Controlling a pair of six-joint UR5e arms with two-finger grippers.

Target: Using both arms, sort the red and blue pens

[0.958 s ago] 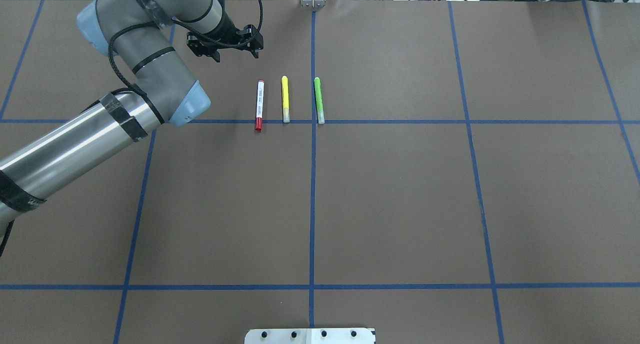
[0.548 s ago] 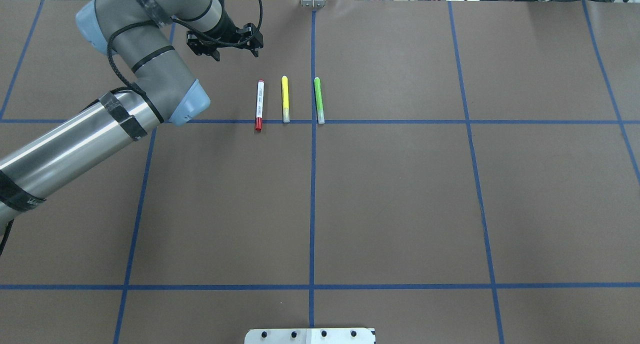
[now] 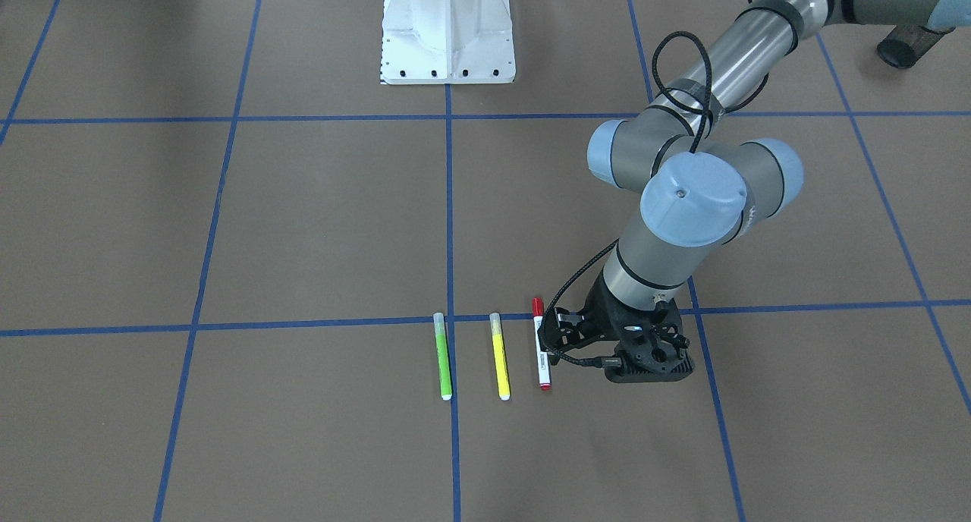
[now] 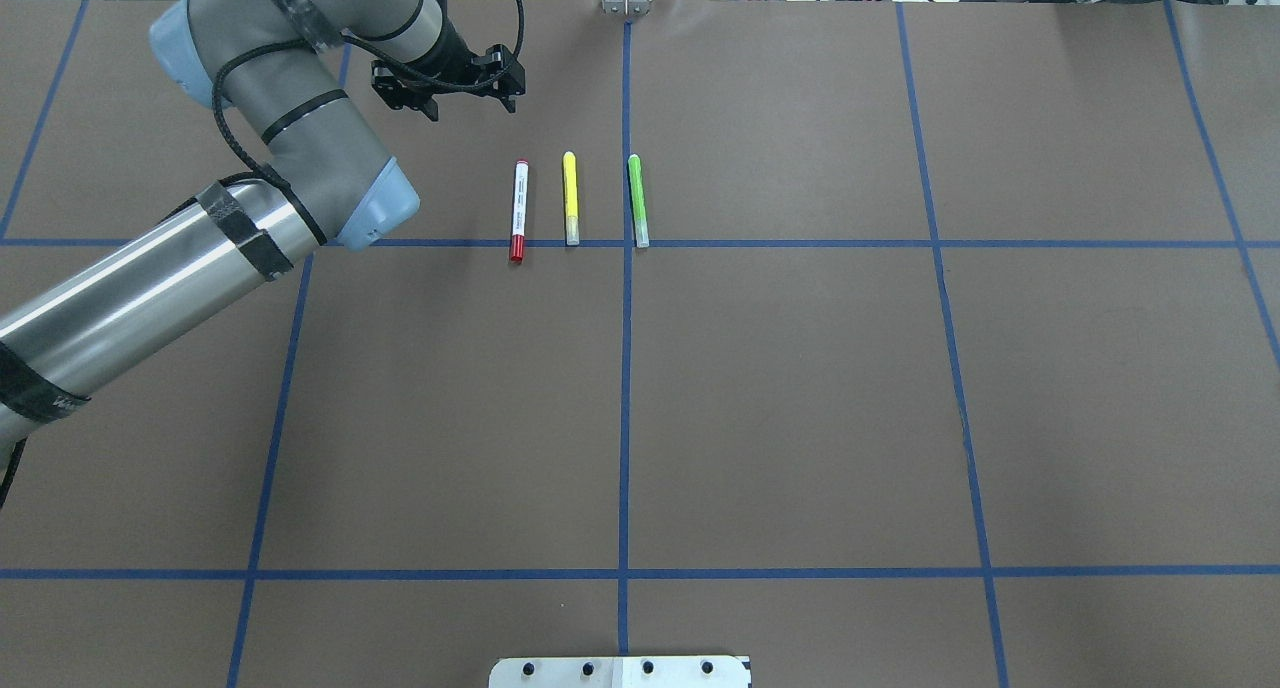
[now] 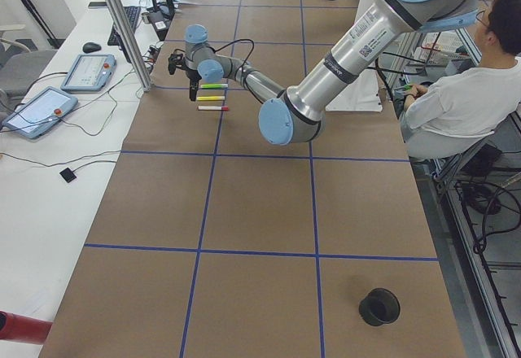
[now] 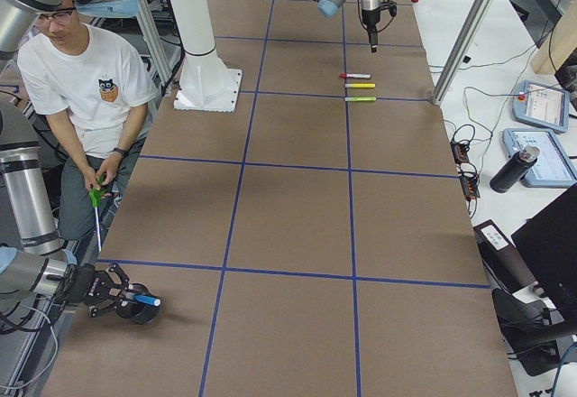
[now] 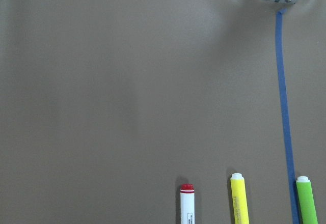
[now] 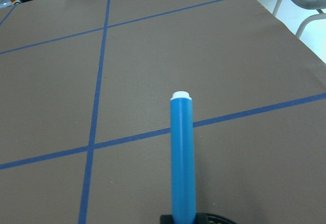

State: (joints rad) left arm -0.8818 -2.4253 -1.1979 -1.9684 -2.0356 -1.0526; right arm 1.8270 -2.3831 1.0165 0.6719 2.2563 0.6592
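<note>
The red pen [image 4: 519, 211] has a white printed barrel and lies on the brown mat, leftmost in a row of three. My left gripper [image 4: 475, 110] hovers just beyond its far end, a little to the left, with its fingers apart and nothing between them. The left wrist view catches only the pen's red end [image 7: 187, 188] and part of its white barrel at the bottom edge. The blue pen [image 8: 182, 163] juts out in front of the right wrist camera, above the mat. In the exterior right view my right gripper [image 6: 122, 296] holds the blue pen [image 6: 144, 300] over a black cup [image 6: 142, 314] at the near table end.
A yellow pen [image 4: 570, 198] and a green pen [image 4: 637, 200] lie parallel to the right of the red one. The white pedestal base [image 3: 447, 29] stands on the robot's side. A seated person [image 6: 86, 81] is beside the table. Tablets and cables sit beyond the far edge.
My left gripper has hardly moved. The three pens have not moved.
</note>
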